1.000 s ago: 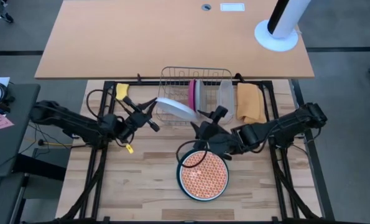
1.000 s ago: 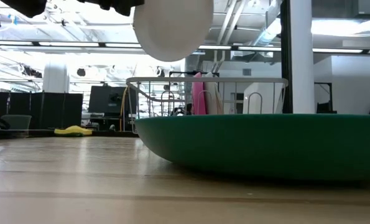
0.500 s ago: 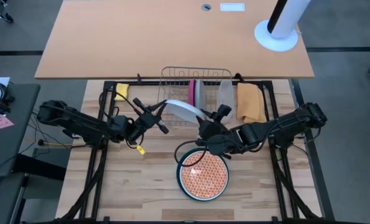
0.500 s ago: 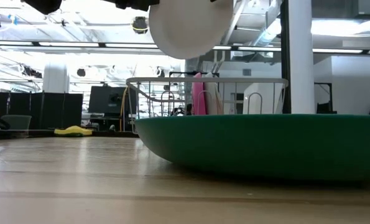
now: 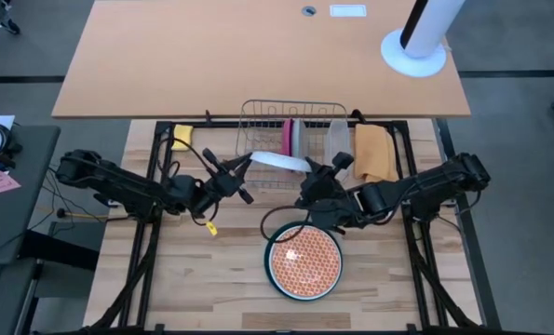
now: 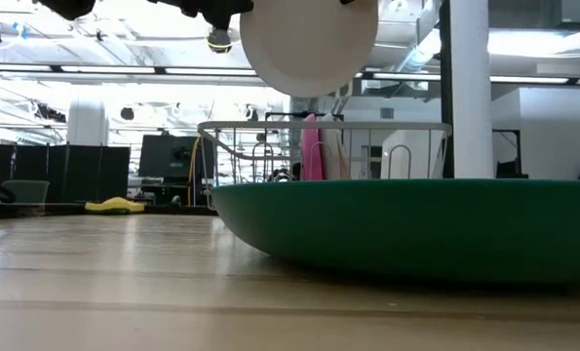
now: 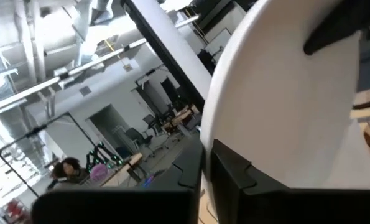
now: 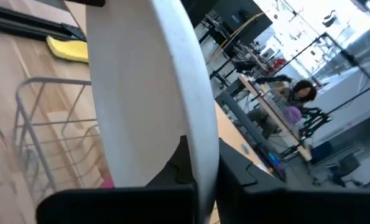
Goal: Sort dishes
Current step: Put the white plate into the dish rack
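High view: left gripper point(image 5: 242, 173) and right gripper point(image 5: 316, 174) are both clamping the white plate point(image 5: 278, 162), lifted in front of the wire rack point(image 5: 258, 116). Low view: white plate is hanging above the dark green plate point(image 6: 406, 226). Wrist views: each gripper's fingers are pinching the rim.

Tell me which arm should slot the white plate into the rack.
Right, probably. Both grippers clamp the white plate, but the right gripper grips the end nearer the wire rack slots; the left gripper sits farther off.
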